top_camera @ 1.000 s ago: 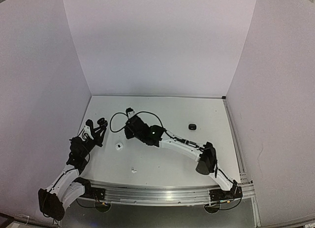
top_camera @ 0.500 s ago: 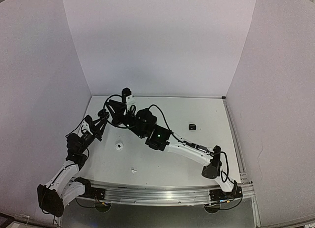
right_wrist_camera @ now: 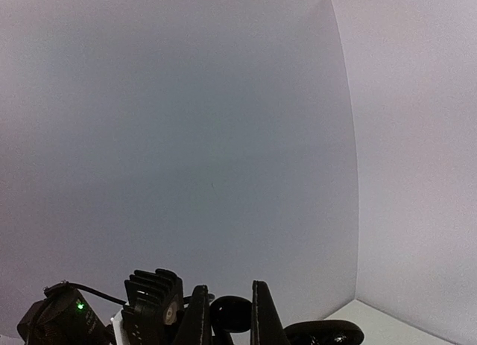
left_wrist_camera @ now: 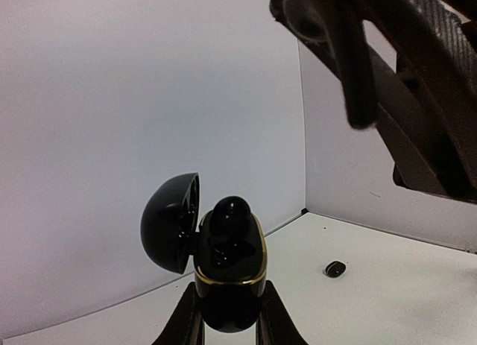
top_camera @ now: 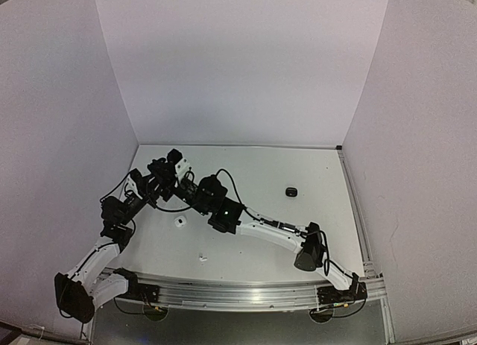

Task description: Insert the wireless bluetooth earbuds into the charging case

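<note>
Above the table (top_camera: 261, 173), left end effector (left_wrist_camera: 227, 319) grips gold-rimmed case (left_wrist_camera: 227, 263); right end effector (right_wrist_camera: 229, 294) pinches black earbud (left_wrist_camera: 352, 69).

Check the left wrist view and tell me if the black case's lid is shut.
No, the charging case has its lid swung open to one side.

The top camera looks down from behind the near edge over the tabletop (top_camera: 298, 173), both wrist cameras face the walls (right_wrist_camera: 186, 136), the left close behind the charging case (left_wrist_camera: 227, 259) and sharing the far right corner.
</note>
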Tool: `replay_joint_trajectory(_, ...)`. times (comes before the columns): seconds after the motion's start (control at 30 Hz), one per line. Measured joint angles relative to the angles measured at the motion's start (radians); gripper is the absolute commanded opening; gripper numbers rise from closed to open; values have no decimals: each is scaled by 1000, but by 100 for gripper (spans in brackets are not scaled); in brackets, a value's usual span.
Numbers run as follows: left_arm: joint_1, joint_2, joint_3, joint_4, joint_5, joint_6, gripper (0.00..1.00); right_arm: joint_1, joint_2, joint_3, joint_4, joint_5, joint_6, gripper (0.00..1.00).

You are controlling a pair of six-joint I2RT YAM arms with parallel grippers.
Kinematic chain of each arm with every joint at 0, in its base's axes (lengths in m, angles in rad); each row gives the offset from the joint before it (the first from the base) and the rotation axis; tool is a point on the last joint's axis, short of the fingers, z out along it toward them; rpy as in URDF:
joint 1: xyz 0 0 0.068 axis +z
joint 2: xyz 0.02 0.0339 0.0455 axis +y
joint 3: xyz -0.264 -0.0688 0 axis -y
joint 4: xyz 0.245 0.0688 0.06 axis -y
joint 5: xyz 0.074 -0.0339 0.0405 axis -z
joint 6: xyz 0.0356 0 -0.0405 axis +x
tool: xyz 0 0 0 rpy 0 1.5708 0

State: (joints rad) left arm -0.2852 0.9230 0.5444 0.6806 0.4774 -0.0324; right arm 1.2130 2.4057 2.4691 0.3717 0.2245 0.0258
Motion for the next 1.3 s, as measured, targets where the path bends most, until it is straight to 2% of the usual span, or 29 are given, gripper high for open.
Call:
replay_joint_trajectory(0.47,0,0,2,1,67,-39,0,1,1,-40,57,-41,-211,0)
replay_joint_trajectory(1.3,0,-7,2,2,124,-123,0,0,1,-115,103,41,-266,0)
